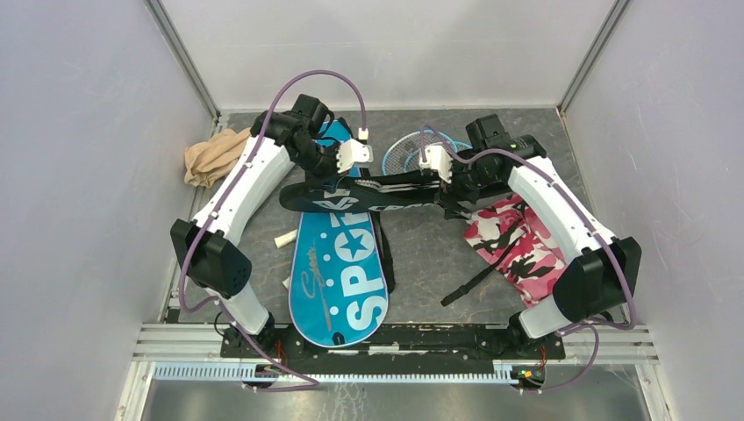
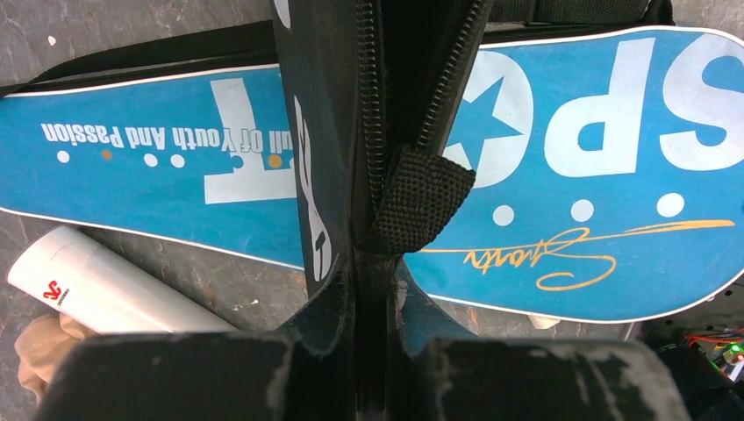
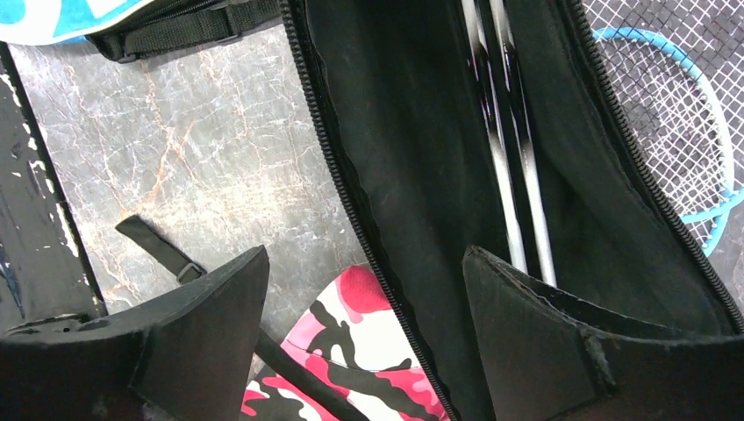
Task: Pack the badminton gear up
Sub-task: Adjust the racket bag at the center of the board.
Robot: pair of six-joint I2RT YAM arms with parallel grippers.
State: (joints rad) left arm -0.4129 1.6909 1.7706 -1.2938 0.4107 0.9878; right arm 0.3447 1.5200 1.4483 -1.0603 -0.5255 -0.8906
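Observation:
The black cover point(image 1: 333, 200) hangs above the table between both arms, unzipped. My left gripper point(image 2: 375, 272) is shut on the black cover point(image 2: 333, 105) at its zip edge, just under a woven tab. My right gripper point(image 3: 364, 254) is open astride the other zip edge. One finger point(image 3: 535, 342) is inside the cover and the other is outside. Two racket shafts point(image 3: 504, 132) lie inside the cover. Two other rackets, one blue-framed point(image 3: 693, 132), lie at the back point(image 1: 405, 149). The blue SPORT cover point(image 1: 342, 272) lies flat below. A white tube point(image 2: 105, 285) rests beside it.
A pink camouflage bag point(image 1: 518, 241) with a black strap lies under my right arm. A tan cloth bundle point(image 1: 215, 156) sits at the back left corner. Walls close in the left, right and back sides. The arm bases and a rail run along the near edge.

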